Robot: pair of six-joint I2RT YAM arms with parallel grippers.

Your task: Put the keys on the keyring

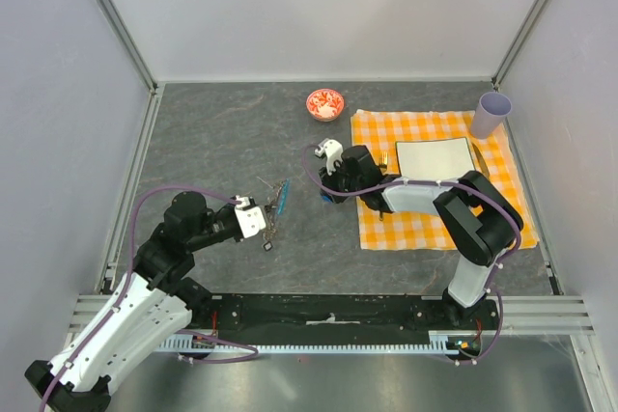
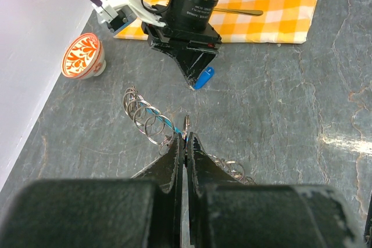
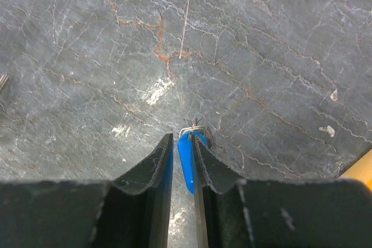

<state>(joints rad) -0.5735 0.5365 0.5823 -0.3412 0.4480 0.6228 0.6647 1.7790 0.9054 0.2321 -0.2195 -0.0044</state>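
The keyring (image 2: 148, 115) is a cluster of thin metal wire loops with a light-blue strip, held up above the grey table; in the top view (image 1: 279, 200) it sits just ahead of my left gripper. My left gripper (image 2: 185, 137) is shut on one upright loop of it. More small loops (image 2: 230, 169) lie beside its right finger. My right gripper (image 3: 183, 139) is part open around a blue-headed key (image 3: 186, 164) low over the table, a small wire clip at its tip. The left wrist view also shows that key (image 2: 204, 78). A small dark piece (image 1: 267, 245) lies under the left gripper.
A red-and-white bowl (image 1: 325, 103) stands at the back centre. An orange checked cloth (image 1: 386, 229) on the right carries a white plate (image 1: 433, 156), a fork (image 2: 238, 11) and a purple cup (image 1: 491, 115). Walls enclose the table on three sides.
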